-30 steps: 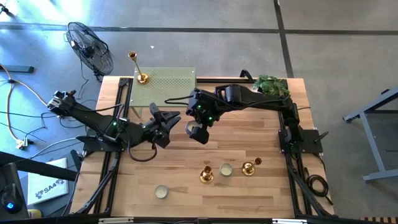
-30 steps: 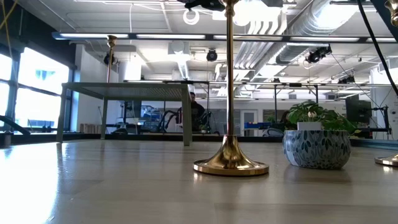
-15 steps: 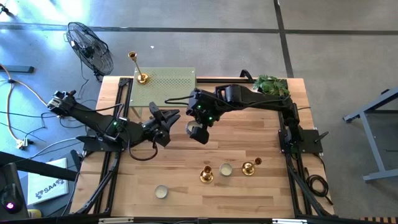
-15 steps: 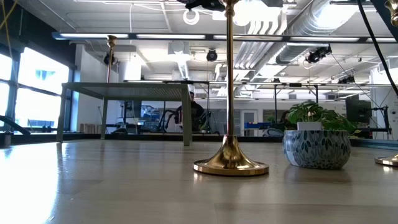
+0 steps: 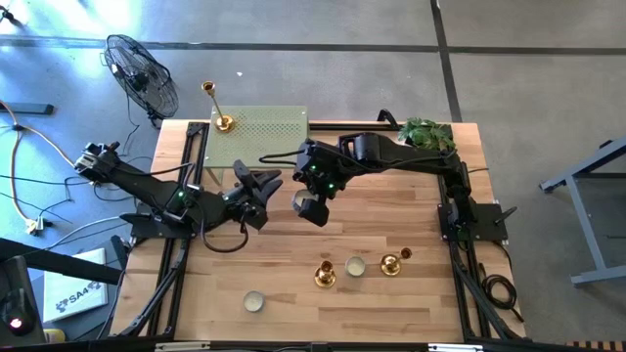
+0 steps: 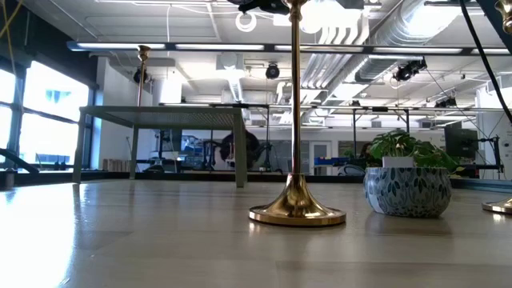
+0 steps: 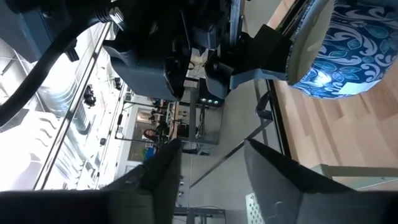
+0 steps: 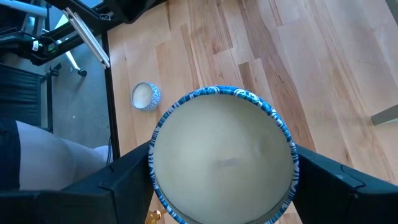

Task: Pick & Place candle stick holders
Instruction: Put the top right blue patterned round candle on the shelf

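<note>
One candle stick holder (image 5: 217, 106) sits up on the green shelf (image 5: 262, 134) — two (image 5: 325, 274) wait below; right claw (image 5: 309, 207) grips a blue-patterned candle (image 8: 224, 163), left claw (image 5: 256, 186) empty, parted.

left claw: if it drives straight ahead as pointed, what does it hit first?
Probably the black body of the right claw, ahead of the open left claw and slightly off-centre. Gap between them unclear.

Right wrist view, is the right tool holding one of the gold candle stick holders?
No, the right tool is closed around a round blue-patterned candle jar with pale wax, held above the wooden table.
</note>
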You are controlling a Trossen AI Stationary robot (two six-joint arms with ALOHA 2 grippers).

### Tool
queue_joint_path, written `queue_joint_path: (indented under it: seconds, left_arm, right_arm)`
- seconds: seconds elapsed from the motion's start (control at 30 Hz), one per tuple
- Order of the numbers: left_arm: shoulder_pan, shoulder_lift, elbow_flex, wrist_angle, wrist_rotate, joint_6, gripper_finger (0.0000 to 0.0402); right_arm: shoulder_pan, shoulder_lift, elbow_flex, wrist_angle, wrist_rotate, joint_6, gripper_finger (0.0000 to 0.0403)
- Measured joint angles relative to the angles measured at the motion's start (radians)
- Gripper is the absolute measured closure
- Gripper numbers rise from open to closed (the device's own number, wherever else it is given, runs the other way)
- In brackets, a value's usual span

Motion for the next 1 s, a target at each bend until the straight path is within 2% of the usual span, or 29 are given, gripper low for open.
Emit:
queue_joint_path:
  seconds: [0.27,0.43,0.77,1.0]
  left_arm:
    - [0.000,0.000,0.000,-0.025,0.005,0.000,0.0109]
    - [0.000,0.000,0.000,-0.024,0.019,-0.001,0.0060]
    - [0.000,0.000,0.000,-0.022,0.023,-0.004,0.0046]
    - [0.000,0.000,0.000,-0.023,0.096,-0.001,0.0046]
  right_arm:
    - [0.000,0.000,0.000,-0.001,0.000,0.000,0.0105]
    - [0.000,0.000,0.000,-0.001,0.000,-0.004,0.0105]
    - [0.000,0.000,0.000,-0.001,0.000,-0.011,0.0105]
    - [0.000,0.000,0.000,-0.001,-0.003,-0.010,0.0105]
